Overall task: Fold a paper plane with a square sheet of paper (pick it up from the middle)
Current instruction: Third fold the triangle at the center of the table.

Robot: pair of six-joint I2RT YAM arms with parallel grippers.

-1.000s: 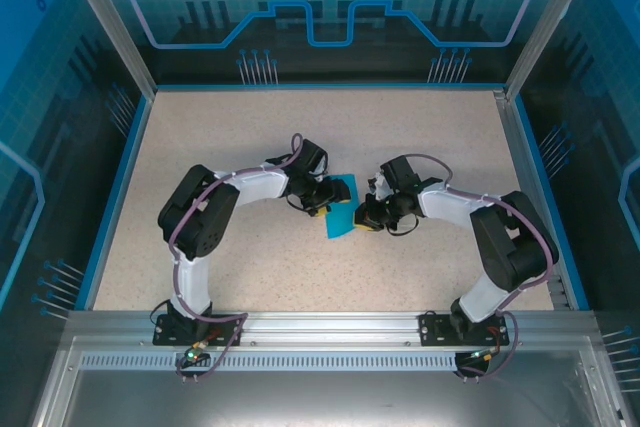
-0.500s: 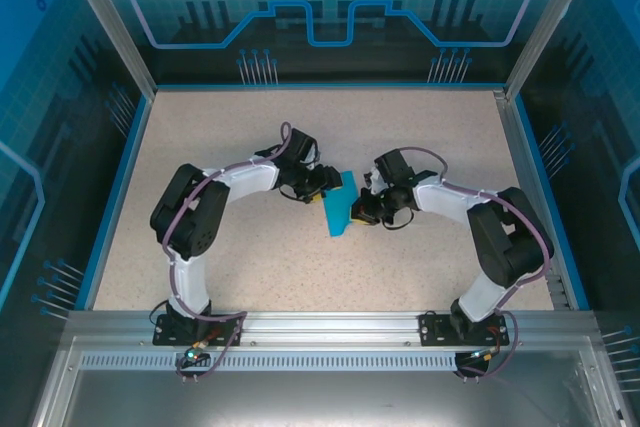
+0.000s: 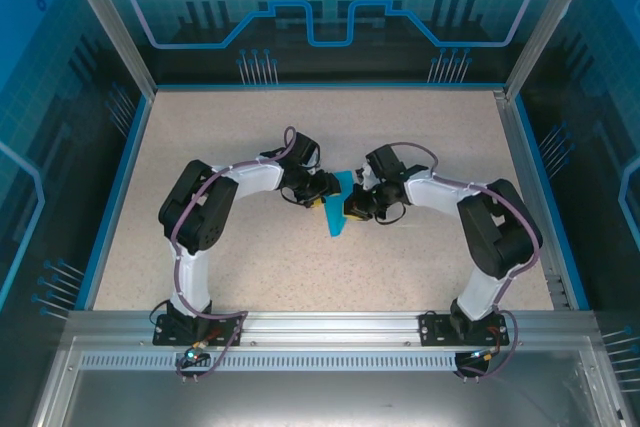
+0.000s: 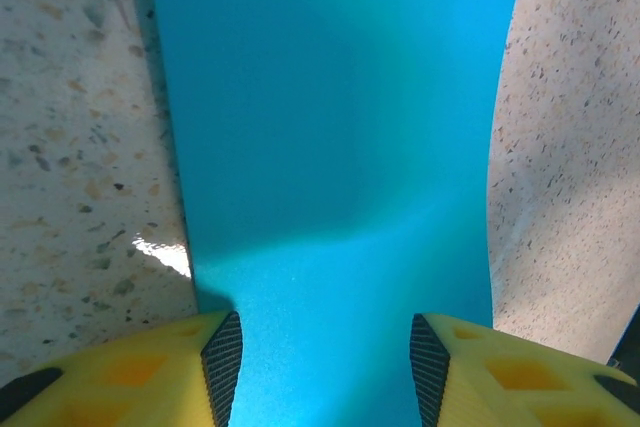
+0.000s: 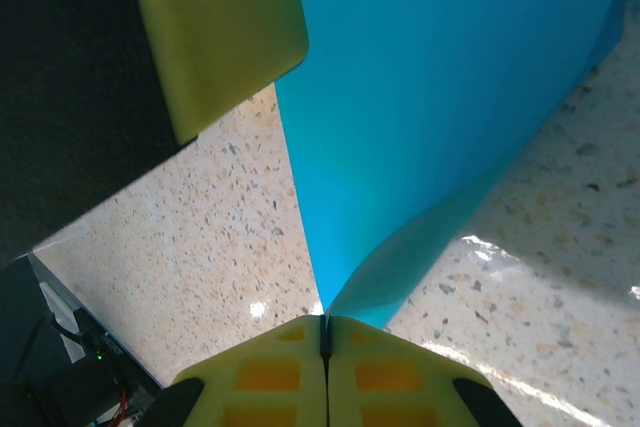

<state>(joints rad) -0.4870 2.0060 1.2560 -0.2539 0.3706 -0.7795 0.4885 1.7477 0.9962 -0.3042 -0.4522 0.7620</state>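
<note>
The sheet of paper [image 3: 339, 212] is teal-blue and sits near the middle of the surface [image 3: 250, 137]. From above it reads as a narrow slanted strip between the two wrists.

In the left wrist view the sheet [image 4: 330, 147] runs away from the camera over the speckled top, with a soft bend across it near the fingers and a shadow along its left edge. The left jaws are spread. Their yellow fingers [image 4: 130, 377], faced with dark ribbed pads [image 4: 224, 367], stand to either side while the sheet passes between and under them. Whether the pads touch the paper I cannot tell.

In the right wrist view the sheet [image 5: 440, 77] curls up off the surface at its near edge. The right jaws are pressed together on that edge, pinching it where the two yellow fingers [image 5: 270, 372] meet. A yellow finger of the other arm [image 5: 215, 27] stands at the sheet's upper left edge in that view.

From above, the left arm [image 3: 250, 179] and the right arm [image 3: 440, 192] bend inward from the near edge and meet at the sheet.
</note>
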